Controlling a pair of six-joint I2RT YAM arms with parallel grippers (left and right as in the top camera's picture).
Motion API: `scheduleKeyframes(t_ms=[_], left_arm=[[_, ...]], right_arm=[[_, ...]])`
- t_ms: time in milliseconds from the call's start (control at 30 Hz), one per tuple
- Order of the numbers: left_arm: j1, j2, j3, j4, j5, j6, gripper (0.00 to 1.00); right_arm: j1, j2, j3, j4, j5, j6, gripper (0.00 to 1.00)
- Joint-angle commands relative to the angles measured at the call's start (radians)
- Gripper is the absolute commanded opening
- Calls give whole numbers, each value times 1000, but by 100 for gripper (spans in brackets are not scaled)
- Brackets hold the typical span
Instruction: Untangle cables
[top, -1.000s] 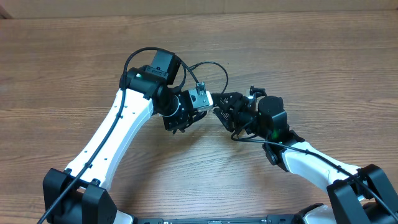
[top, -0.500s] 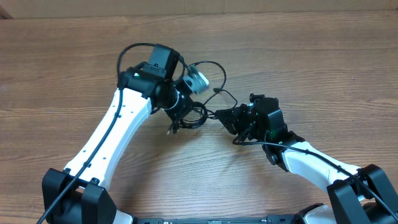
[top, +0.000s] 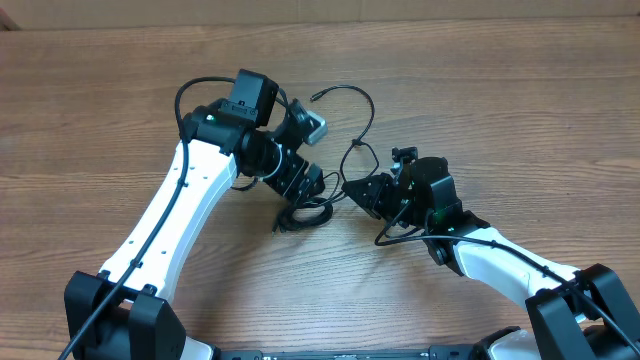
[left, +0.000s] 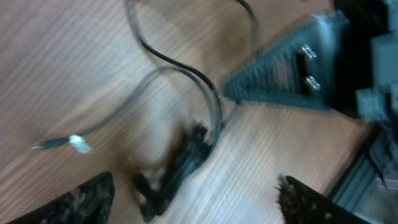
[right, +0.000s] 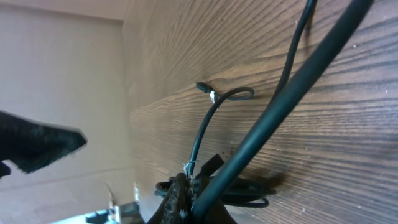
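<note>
The thin black cables (top: 345, 93) arc over the wood behind both arms and end in a small tangle (top: 305, 212) in front of my left gripper (top: 306, 186). In the left wrist view that gripper (left: 196, 186) is open, with a dark bundle of cord (left: 180, 163) lying loose on the table just ahead of its jaws. A cable loop (left: 199, 79) runs from there to my right gripper (left: 283, 71). My right gripper (top: 352, 188) is shut on one thin cable (right: 205, 127), which rises to a small plug (right: 204, 87). The tangle (right: 249, 186) lies just beyond its jaws.
A thick black wire (right: 292, 93) of the right arm crosses the right wrist view. One of the left gripper's dark fingers (right: 37, 146) shows at its left edge. A pale wall (top: 320, 12) borders the table's far edge. Bare wood lies left and right of the arms.
My left gripper has opened and let go of the cord. My right gripper has shut on a cable. The cable loop has spread out behind the arms.
</note>
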Motion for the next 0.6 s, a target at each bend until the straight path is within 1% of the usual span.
scheduleKeyframes(t_ms=[0,33,67,167,267,333,400,533,567], left_arm=[[-2,6,13,-49,78,209,80],[-2,6,12,-71,77,252,79],[-2,6,8,-85,73,290,76],[-2,6,-18,-79,72,350,72],[-2,6,-73,-1,38,354,66],[-2,6,-120,65,19,354,63],[-2,6,-149,100,14,354,64],[-2,6,-209,174,15,353,68],[-2,6,-218,187,18,352,66]], right_arm=[[3,2,14,2,-11,-74,4],[3,2,14,2,-11,-74,4],[3,2,14,2,-11,-73,4],[3,2,14,2,-13,-73,4],[3,2,14,0,-16,-73,4],[3,2,14,-4,-16,-74,4],[3,2,14,-10,-16,-73,4],[3,2,14,-20,-16,-73,4],[3,2,14,-21,-16,-73,4]])
